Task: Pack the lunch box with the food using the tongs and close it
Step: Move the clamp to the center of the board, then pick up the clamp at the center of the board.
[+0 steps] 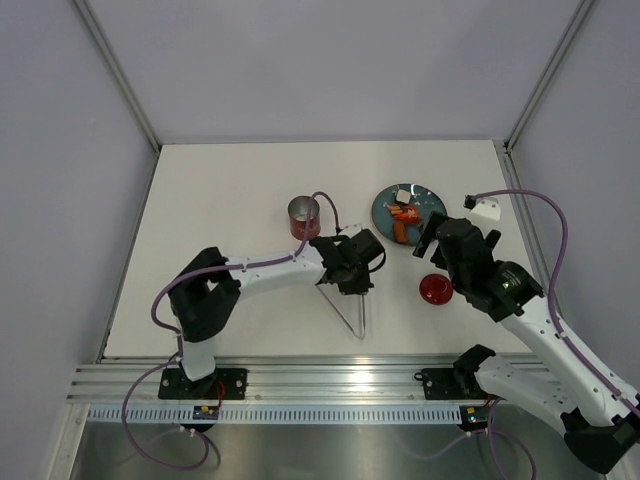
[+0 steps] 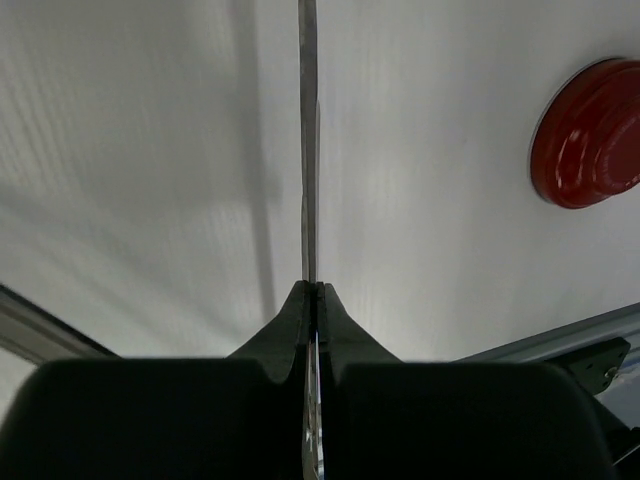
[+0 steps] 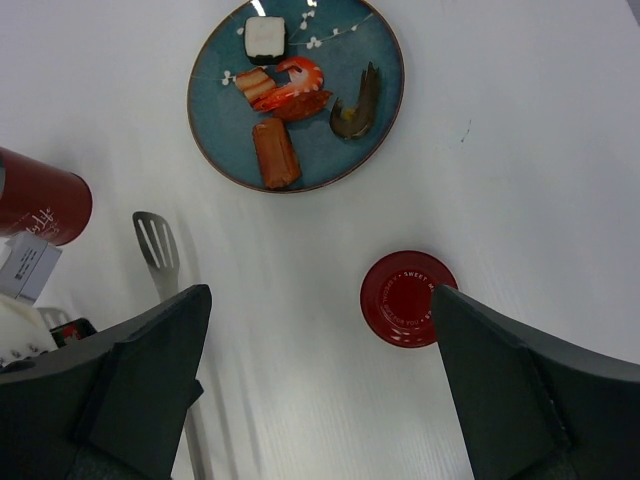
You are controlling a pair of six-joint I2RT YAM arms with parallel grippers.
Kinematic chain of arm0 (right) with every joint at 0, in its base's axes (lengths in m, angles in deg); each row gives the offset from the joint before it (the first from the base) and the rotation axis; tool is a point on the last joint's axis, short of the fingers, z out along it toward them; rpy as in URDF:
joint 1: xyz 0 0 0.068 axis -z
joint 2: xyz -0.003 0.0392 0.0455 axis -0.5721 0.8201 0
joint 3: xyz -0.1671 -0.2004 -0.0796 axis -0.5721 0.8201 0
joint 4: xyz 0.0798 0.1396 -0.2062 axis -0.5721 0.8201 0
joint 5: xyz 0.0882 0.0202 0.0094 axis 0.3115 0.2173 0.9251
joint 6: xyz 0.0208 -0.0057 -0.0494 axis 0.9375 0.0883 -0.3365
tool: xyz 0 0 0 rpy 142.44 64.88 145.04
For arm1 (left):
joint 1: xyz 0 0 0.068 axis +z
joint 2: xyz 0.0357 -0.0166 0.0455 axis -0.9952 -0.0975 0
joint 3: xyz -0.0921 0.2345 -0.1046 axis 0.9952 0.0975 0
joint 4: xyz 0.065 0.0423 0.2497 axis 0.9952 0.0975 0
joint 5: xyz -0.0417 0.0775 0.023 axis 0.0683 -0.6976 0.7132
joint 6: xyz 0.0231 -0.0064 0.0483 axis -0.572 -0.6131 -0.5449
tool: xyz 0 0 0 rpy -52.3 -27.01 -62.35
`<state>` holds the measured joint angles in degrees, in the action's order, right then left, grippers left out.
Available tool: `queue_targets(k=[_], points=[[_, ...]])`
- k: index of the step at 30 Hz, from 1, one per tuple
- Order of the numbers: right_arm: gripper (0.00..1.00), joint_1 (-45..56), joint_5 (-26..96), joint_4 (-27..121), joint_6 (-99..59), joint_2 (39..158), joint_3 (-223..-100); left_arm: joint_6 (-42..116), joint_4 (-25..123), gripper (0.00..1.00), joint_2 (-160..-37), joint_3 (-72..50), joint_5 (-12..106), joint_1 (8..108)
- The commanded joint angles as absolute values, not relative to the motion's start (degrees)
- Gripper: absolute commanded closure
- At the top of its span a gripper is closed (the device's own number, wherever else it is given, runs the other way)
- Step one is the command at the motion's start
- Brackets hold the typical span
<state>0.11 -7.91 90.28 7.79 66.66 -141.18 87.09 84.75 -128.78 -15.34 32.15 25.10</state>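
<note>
The red lunch box (image 1: 303, 216) stands open and upright on the white table, seen also at the left edge of the right wrist view (image 3: 40, 195). Its round red lid (image 1: 435, 288) lies flat apart from it, right beside my right finger in the wrist view (image 3: 405, 298). The food, small orange-red pieces (image 3: 275, 152), sits on a blue plate (image 1: 432, 205). My left gripper (image 1: 352, 280) is shut on the silver tongs (image 1: 346, 315); one slim arm (image 2: 308, 140) runs out from between the fingers (image 2: 290, 320). My right gripper (image 3: 320, 295) hangs open and empty above the table.
The plate (image 3: 375, 40) also carries a white block (image 3: 265, 37) and a dark piece (image 3: 358, 105). A slotted tong tip (image 3: 155, 240) lies left of my right gripper. An aluminium rail (image 1: 330, 380) runs along the near table edge, and white walls enclose the other sides.
</note>
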Motion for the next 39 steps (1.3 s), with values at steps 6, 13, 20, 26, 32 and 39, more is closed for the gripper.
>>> queue_targets(k=[6,13,20,26,32,39], points=[[0.01,-0.17,-9.97,92.48,10.44,65.19,-142.47,87.01,84.59,1.0,-137.31,-26.74,28.61,25.08],[0.01,-0.26,-10.41,94.06,11.49,63.96,-142.47,85.17,81.61,0.43,-137.78,-26.93,30.89,25.25],[0.01,-0.17,-9.45,94.24,10.88,63.69,-141.94,80.86,80.81,0.33,-130.75,-24.56,30.2,25.43],[0.0,-0.26,-4.28,90.39,7.12,65.62,-140.45,76.2,79.32,0.35,-113.03,-14.19,26.33,29.9],[0.01,-1.57,5.14,80.37,3.32,72.73,-135.97,71.28,81.69,0.34,-101.39,-6.45,29.66,41.06],[0.01,-14.05,-1.71,67.8,4.73,81.79,-132.01,66.18,86.87,0.32,-90.67,-1.87,27.47,49.07]])
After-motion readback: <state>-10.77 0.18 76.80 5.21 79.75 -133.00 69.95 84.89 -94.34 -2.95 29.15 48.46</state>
